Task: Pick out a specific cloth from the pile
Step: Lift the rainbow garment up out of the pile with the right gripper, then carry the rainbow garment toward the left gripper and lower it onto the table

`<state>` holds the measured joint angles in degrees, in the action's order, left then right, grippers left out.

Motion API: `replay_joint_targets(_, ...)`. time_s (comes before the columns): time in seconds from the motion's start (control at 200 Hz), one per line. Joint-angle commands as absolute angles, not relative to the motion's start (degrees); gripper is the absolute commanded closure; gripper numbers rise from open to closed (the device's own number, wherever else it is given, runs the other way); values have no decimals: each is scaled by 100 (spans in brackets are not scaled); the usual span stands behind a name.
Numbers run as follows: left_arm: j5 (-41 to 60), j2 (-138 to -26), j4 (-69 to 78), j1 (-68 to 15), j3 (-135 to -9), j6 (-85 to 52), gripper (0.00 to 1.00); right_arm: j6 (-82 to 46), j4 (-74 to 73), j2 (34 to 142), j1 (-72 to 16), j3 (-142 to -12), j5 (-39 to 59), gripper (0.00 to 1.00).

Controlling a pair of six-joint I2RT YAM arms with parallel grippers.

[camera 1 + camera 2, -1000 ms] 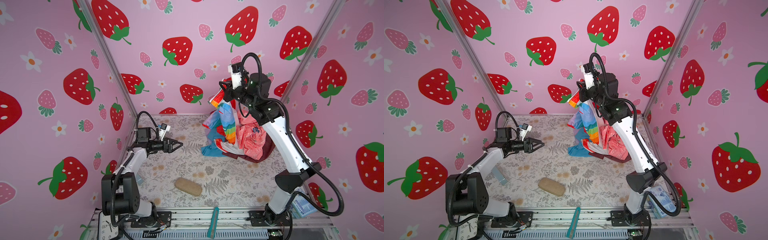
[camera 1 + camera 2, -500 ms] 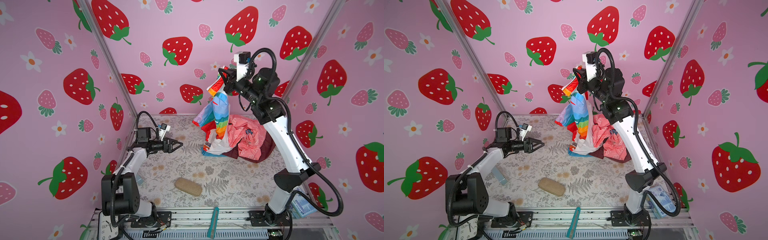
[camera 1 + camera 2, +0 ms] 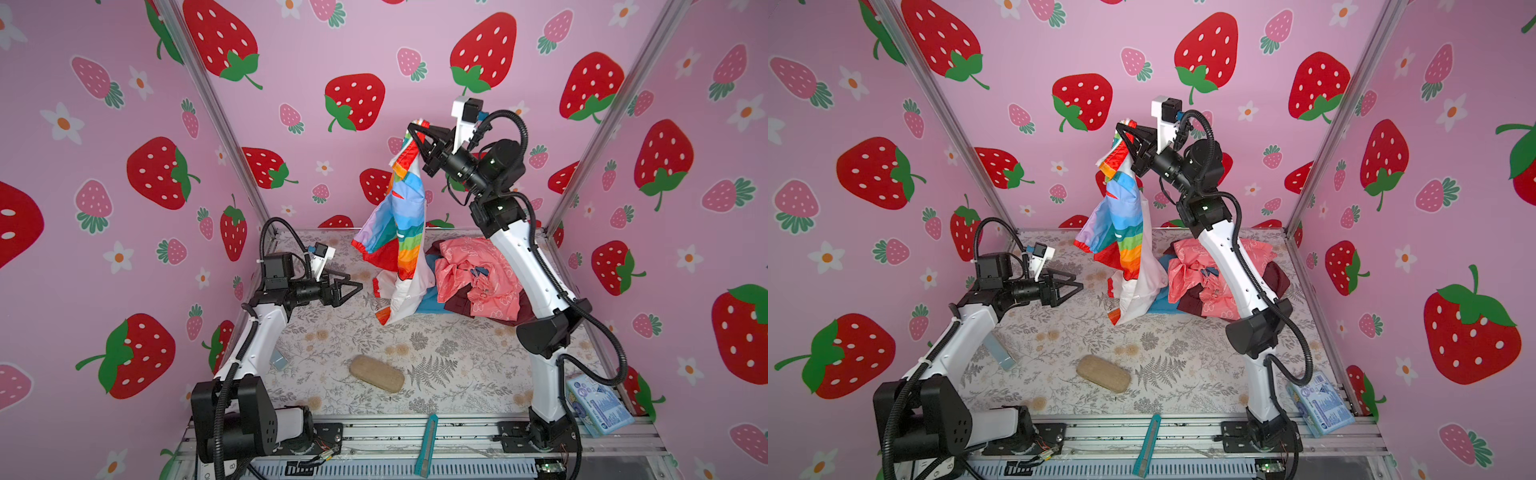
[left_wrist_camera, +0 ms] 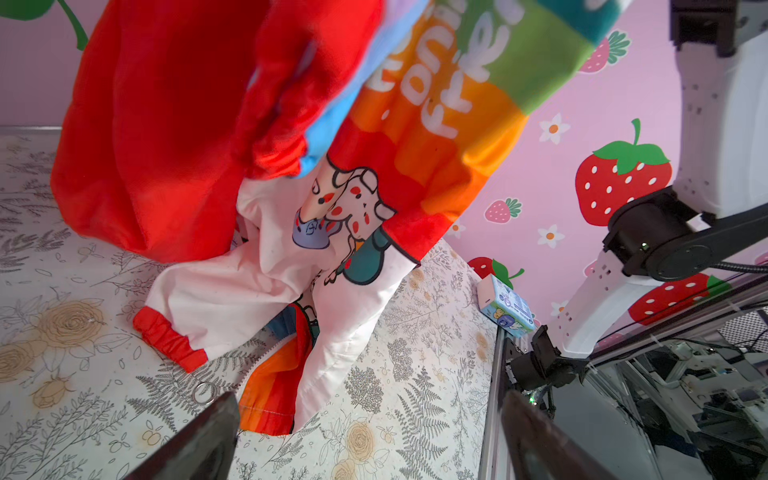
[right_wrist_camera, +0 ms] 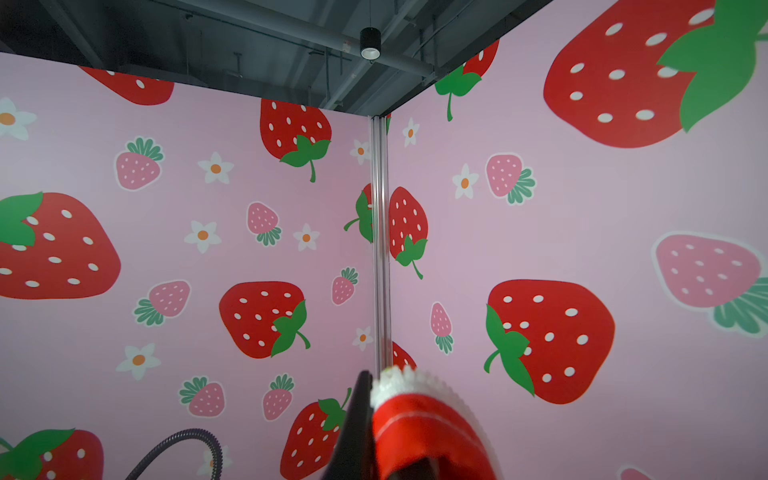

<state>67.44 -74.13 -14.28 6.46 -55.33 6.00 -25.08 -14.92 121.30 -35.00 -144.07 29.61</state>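
Note:
The cloth (image 3: 399,232) (image 3: 1121,232), white with a red border and rainbow patches, hangs from my right gripper (image 3: 414,128) (image 3: 1123,127), which is shut on its top corner high above the table. In the right wrist view the red hem with white trim (image 5: 415,419) sits pinched at the gripper (image 5: 374,388). The cloth's lower end rests on the table just left of the pile (image 3: 478,274) (image 3: 1200,282) of salmon-pink, maroon and blue fabrics. My left gripper (image 3: 357,286) (image 3: 1079,286) (image 4: 370,409) hovers open to the left of the cloth (image 4: 374,124), holding nothing.
A tan oblong case (image 3: 377,372) (image 3: 1104,372) lies near the table's front. A teal tool (image 3: 428,444) rests on the front rail. A blue-and-white packet (image 3: 598,405) (image 4: 505,305) sits at the front right corner. A pale blue piece (image 3: 279,359) lies beside the left arm. Strawberry walls enclose three sides.
My right gripper has risen and swung left with the cloth, pulling it off the pile so it hangs longer. The left arm has shifted slightly.

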Motion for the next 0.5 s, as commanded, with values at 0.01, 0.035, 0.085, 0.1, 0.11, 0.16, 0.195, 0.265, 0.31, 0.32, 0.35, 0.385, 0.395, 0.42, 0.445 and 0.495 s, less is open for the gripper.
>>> replay_joint_targets(0.01,6725,-7247,-1529,685,-5550,738,1,-3323,-2452,12324,-3499,-14594,3416,100)
replay_joint_targets(0.035,6724,-7242,-1531,686,-5552,732,1,-3402,-2446,12368,-3506,-14561,3474,100)
replay_joint_targets(0.085,6732,-7251,-1529,686,-5554,721,1,-3551,-2420,12422,-3506,-14405,3603,100)
replay_joint_targets(0.1,6742,-7259,-1529,686,-5553,720,1,-3585,-2393,12425,-3507,-14336,3652,100)
replay_joint_targets(0.11,6739,-7259,-1529,686,-5552,720,1,-3605,-2374,12427,-3502,-14282,3677,100)
replay_joint_targets(0.16,6755,-7274,-1521,686,-5554,709,1,-3656,-2219,12386,-3506,-13959,3850,100)
replay_joint_targets(0.195,6763,-7277,-1516,684,-5560,707,1,-3616,-2059,12311,-3503,-13676,3941,100)
replay_joint_targets(0.265,6767,-7295,-1512,685,-5572,710,1,-3322,-1643,12053,-3516,-12981,3941,100)
replay_joint_targets(0.31,6785,-7308,-1504,684,-5577,707,1,-3098,-1406,11837,-3516,-12493,3853,100)
replay_joint_targets(0.32,6789,-7311,-1503,685,-5576,704,1,-3053,-1362,11790,-3516,-12405,3831,100)
replay_joint_targets(0.35,6793,-7321,-1488,686,-5578,701,1,-2913,-1212,11658,-3524,-12056,3773,100)
replay_joint_targets(0.385,6807,-7333,-1458,686,-5573,690,1,-2770,-1026,11542,-3523,-11783,3741,100)
replay_joint_targets(0.395,6804,-7333,-1448,686,-5564,680,1,-2740,-951,11519,-3524,-11735,3730,100)
replay_joint_targets(0.42,6812,-7345,-1414,683,-5552,658,1,-2650,-766,11473,-3524,-11570,3710,100)
replay_joint_targets(0.445,6818,-7350,-1394,686,-5555,642,1,-2567,-595,11442,-3524,-11448,3673,100)
replay_joint_targets(0.495,6847,-7371,-1368,686,-5546,625,1,-2403,-224,11418,-3531,-11223,3573,100)
